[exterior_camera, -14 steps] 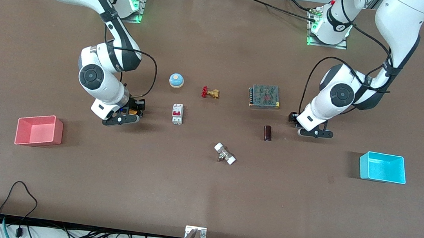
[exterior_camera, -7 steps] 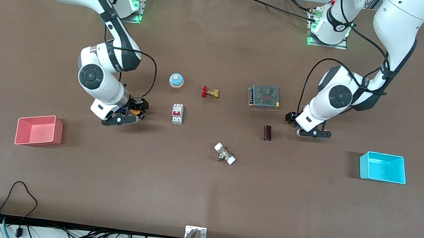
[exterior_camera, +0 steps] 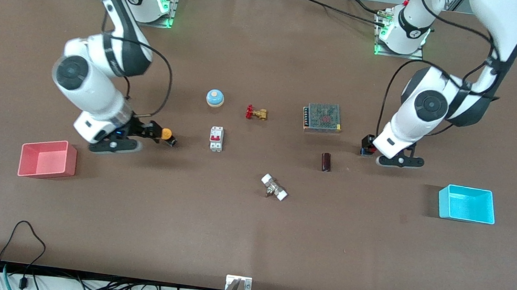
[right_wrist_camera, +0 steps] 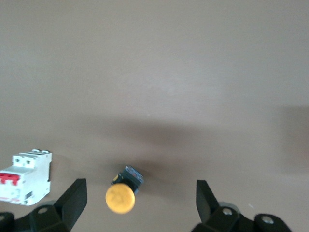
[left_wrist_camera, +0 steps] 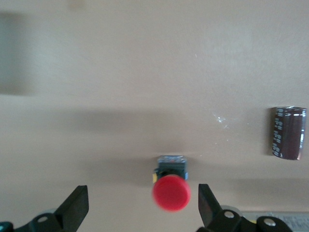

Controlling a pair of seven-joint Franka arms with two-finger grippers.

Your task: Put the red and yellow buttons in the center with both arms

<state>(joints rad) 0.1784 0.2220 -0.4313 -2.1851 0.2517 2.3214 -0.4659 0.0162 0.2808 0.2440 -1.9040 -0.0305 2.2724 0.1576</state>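
Both grippers hang with their jaws wide apart and nothing between them. The right gripper point(right_wrist_camera: 136, 205) is well above the tabletop point(exterior_camera: 240, 229), and the yellow button point(right_wrist_camera: 122, 193) lies on its side on the table below the gap, much closer to one finger than the other, beside the white circuit breaker point(right_wrist_camera: 25, 177). The left gripper point(left_wrist_camera: 141, 210) has the red button point(left_wrist_camera: 171, 188) resting on the table well below its spread fingers, nearer one of them, with the dark capacitor point(left_wrist_camera: 288, 132) well apart outside the jaws. The main risk is rolling: each button lies on a round cap and a short body, so an off-centre closing would likely have one finger strike first and push it sideways or spin it out of the gap. The yellow one could be knocked toward the breaker. A grip on the smooth cap instead of the black body may slip as well.
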